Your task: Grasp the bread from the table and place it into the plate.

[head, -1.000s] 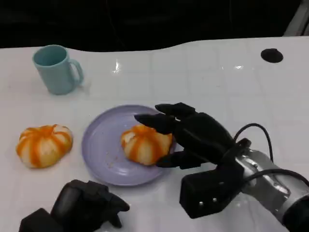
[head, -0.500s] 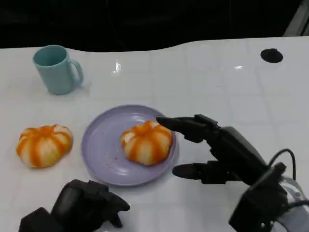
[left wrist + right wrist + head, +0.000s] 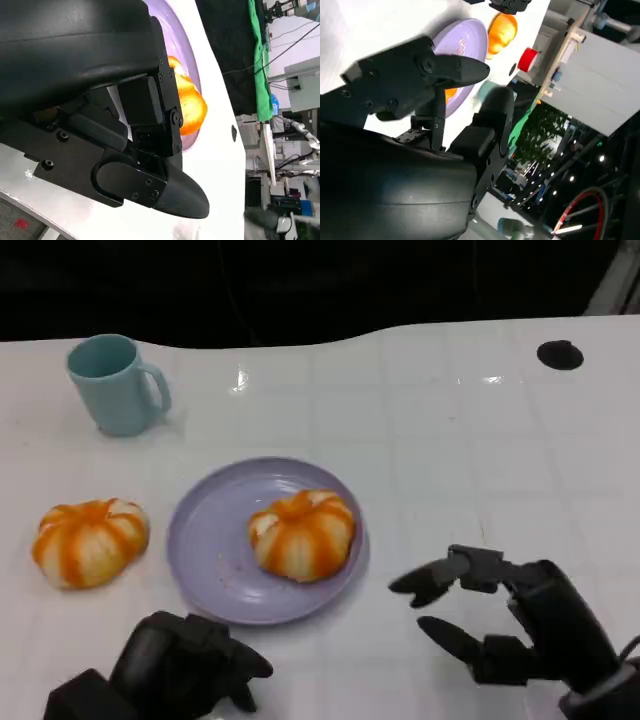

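Observation:
An orange-and-white striped bread (image 3: 302, 533) lies on the right half of the lilac plate (image 3: 210, 550) at the table's middle; the left wrist view shows this bread (image 3: 189, 105) on the plate (image 3: 181, 37) too. A second striped bread (image 3: 88, 540) sits on the table left of the plate, and appears as an orange bread (image 3: 501, 30) beyond the plate (image 3: 462, 47) in the right wrist view. My right hand (image 3: 510, 625) hovers at the lower right, well clear of the plate, fingers apart and holding nothing. My left hand (image 3: 175, 670) rests at the bottom left with fingers curled in.
A light blue mug (image 3: 115, 383) stands at the back left. A small black disc (image 3: 558, 355) lies at the far right of the white table (image 3: 450, 430). The table's far edge meets a dark background.
My right hand let go of the bread on the plate and drew back toward the lower right, fingers closing. The bread stays on the plate. The left hand has not moved.

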Controlling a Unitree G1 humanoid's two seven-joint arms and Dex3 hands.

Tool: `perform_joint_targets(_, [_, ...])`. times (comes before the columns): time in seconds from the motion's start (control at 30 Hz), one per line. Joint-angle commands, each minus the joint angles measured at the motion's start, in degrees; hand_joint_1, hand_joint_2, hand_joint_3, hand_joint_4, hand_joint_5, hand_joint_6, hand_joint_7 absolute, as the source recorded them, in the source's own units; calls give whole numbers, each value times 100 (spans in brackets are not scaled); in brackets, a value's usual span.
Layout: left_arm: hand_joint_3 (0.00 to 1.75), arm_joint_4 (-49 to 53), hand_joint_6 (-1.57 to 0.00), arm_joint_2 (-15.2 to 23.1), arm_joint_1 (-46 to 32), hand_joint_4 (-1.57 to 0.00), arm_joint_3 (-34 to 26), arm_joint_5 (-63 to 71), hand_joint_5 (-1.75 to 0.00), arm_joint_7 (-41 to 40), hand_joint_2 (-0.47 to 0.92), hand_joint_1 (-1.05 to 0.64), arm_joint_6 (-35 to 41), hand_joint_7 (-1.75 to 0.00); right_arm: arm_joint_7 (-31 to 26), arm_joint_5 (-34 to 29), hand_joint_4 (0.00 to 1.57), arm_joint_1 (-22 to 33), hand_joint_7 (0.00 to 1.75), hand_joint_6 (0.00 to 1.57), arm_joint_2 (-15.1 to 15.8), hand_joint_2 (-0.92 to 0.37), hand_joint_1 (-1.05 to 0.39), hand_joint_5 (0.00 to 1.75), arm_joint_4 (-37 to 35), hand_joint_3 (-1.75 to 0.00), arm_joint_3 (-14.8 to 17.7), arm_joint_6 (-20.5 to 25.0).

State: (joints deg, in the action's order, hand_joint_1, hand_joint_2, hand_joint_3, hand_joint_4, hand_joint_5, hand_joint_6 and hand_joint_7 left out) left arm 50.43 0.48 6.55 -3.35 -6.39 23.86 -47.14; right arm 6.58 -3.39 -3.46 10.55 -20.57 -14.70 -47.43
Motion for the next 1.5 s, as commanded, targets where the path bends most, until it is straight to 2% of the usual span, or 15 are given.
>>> perform_joint_targets(0.03, [10,-98,-152,73,-95,-129,-16,-20,-102,-20,92,-105,50,-32,158,226,66,297,131,70,-18,-38,-19,162,253,-122,187,12])
perform_joint_targets(0.2, [10,-160,-152,72,-123,-130,-9,-46,-102,2,92,-105,108,-32,271,280,65,593,142,66,-14,-34,-18,169,464,-129,335,11])
perform_joint_targets(0.37, [9,-271,-153,78,-177,-130,-7,-113,-102,46,92,-105,225,-32,340,317,69,715,146,68,-79,-29,-20,171,378,-137,453,-144])
perform_joint_targets(0.47, [9,-305,-153,103,-200,-130,-6,-121,-102,58,92,-105,239,-32,315,253,67,785,147,67,-143,-31,-23,171,242,-133,519,-319])
perform_joint_targets(1.07, [8,-301,-153,179,-188,-130,-57,-177,-101,115,92,-105,222,-31,212,68,66,575,145,65,-433,-31,-23,169,-713,-134,855,-1213])
perform_joint_targets(1.5, [12,-193,-153,226,-145,-130,-81,-166,-102,116,92,-105,143,-32,159,9,66,514,143,65,-483,-31,-22,166,-822,-129,942,-1167])
